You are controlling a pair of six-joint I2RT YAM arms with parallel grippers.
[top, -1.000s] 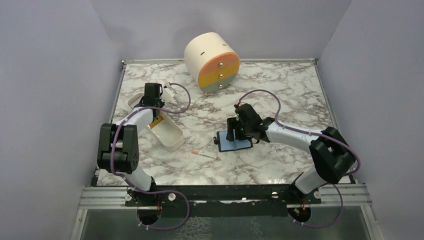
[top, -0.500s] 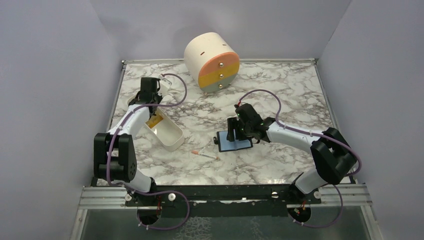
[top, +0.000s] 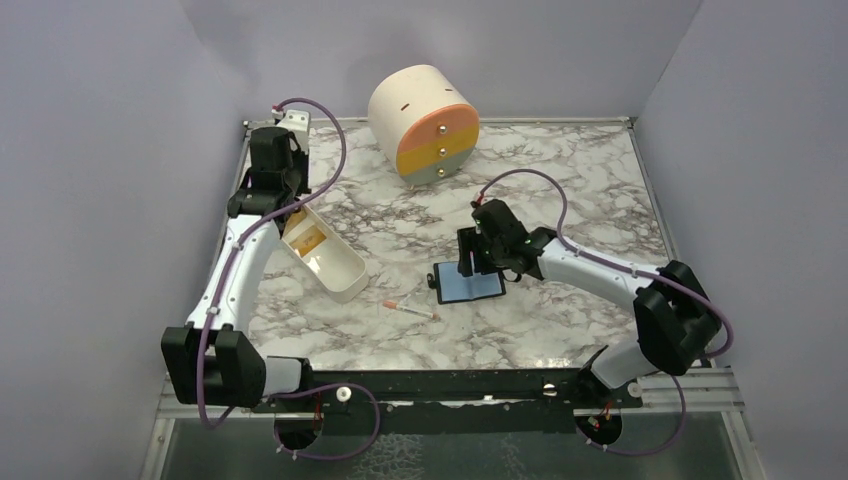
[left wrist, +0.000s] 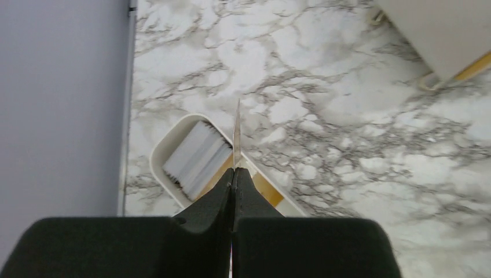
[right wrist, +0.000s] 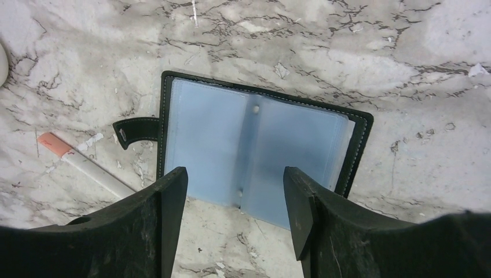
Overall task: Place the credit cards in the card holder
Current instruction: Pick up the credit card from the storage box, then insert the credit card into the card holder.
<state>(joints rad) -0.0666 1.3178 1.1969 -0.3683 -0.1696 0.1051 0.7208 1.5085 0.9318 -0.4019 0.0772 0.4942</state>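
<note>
Marble table [top: 560, 180], tray [left wrist: 159, 152] of cards [left wrist: 195, 157], left tool [left wrist: 234, 172] pinching 1, open card holder [right wrist: 255, 145]

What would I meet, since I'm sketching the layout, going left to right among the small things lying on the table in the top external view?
white tray → white-and-pink stick → card holder
</note>
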